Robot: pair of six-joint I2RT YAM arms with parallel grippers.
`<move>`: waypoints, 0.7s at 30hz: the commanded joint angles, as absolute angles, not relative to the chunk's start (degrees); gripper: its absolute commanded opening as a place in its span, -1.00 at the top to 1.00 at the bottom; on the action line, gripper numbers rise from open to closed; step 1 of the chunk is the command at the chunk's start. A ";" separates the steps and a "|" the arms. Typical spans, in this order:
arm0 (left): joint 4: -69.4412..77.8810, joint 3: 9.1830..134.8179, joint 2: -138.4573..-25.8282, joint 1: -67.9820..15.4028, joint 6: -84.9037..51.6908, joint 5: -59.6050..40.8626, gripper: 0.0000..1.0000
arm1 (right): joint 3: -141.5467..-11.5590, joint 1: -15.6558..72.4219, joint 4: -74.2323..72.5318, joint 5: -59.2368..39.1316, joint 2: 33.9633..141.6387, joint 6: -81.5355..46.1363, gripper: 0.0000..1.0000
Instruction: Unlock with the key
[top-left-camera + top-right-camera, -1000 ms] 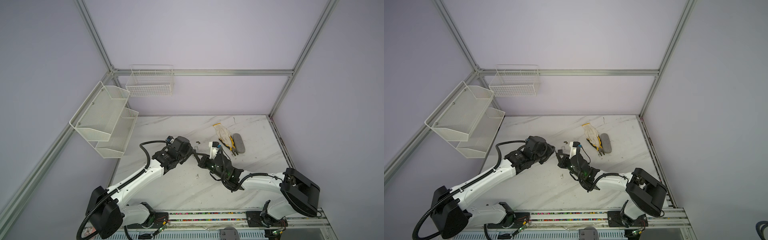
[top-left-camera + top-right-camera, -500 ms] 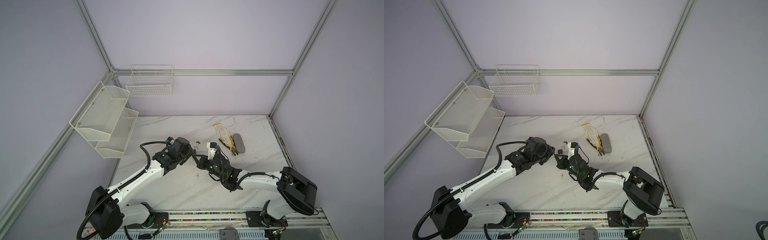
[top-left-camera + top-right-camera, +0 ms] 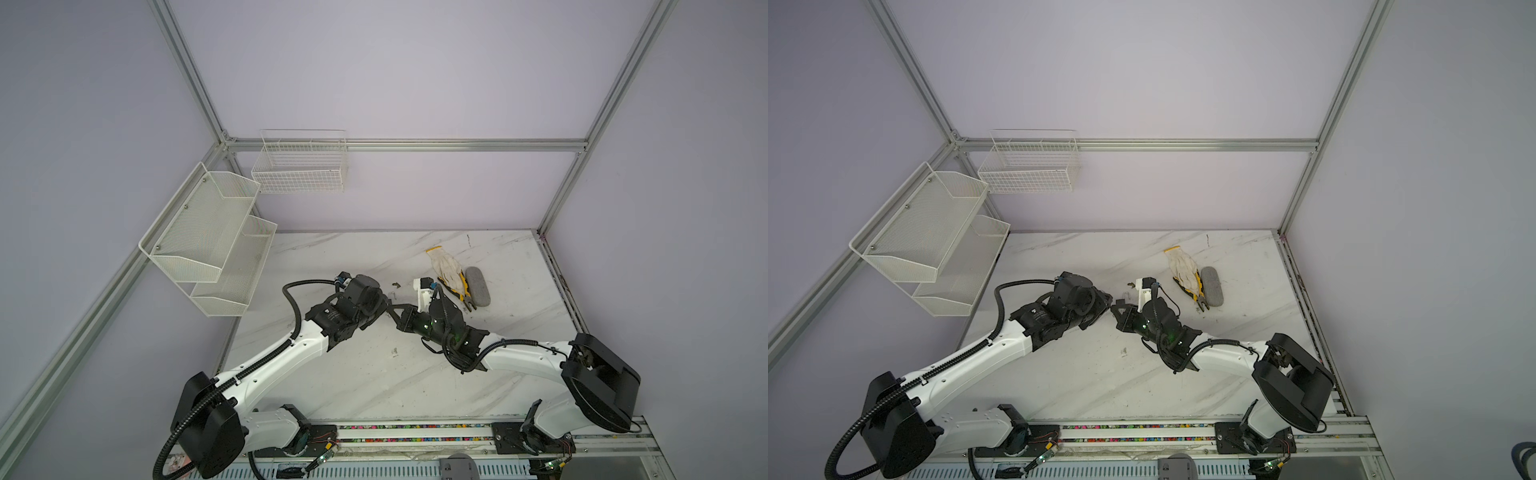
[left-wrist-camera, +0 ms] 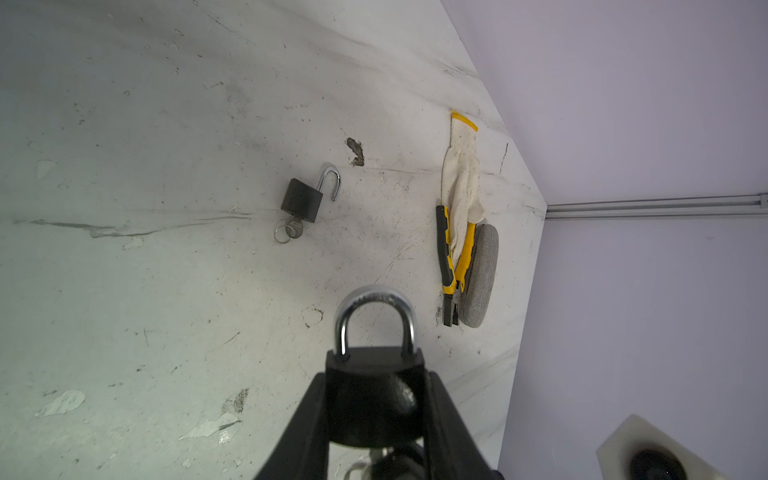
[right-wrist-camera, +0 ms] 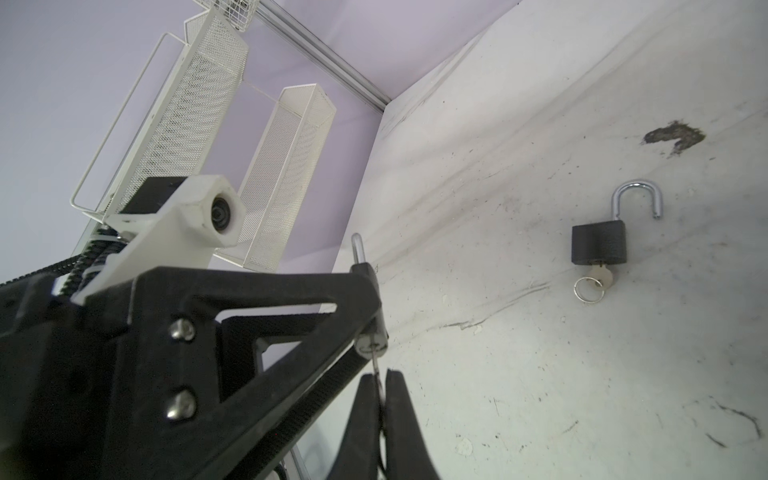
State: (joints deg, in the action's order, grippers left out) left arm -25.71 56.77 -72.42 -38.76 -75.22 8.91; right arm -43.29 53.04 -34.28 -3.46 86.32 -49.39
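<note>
A black padlock (image 4: 374, 365) with a shut silver shackle is held off the table; my left gripper (image 4: 376, 388) is shut on its body. In the right wrist view the padlock's underside (image 5: 370, 343) shows, with a key (image 5: 376, 365) stuck into it. My right gripper (image 5: 380, 380) is shut on that key, fingers pressed flat on its head. In both top views the two grippers meet tip to tip above the table's middle, left gripper (image 3: 383, 308) against right gripper (image 3: 397, 312); the held padlock is hidden between them there.
A second black padlock (image 4: 302, 200) lies on the table with its shackle swung open and a key with a ring in it. A white glove (image 3: 446, 266), yellow pliers (image 3: 459, 286) and a grey case (image 3: 477, 286) lie back right. White mesh shelves (image 3: 208, 245) hang left.
The right arm has crept slightly to the left toward the left gripper. Both grips look the same.
</note>
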 commanded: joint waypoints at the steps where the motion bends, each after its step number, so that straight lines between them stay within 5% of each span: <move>1: -25.17 56.64 -70.72 -40.66 -74.50 5.49 1.00 | -46.16 52.65 -35.48 -3.63 85.26 -48.58 1.00; 18: -24.52 57.21 -68.87 -42.02 -73.88 9.84 1.00 | -43.30 52.65 -36.64 -4.18 83.65 -46.27 1.00; 21: -24.59 57.05 -68.16 -42.01 -73.41 11.24 1.00 | -42.72 52.65 -35.92 -4.42 82.67 -46.17 0.84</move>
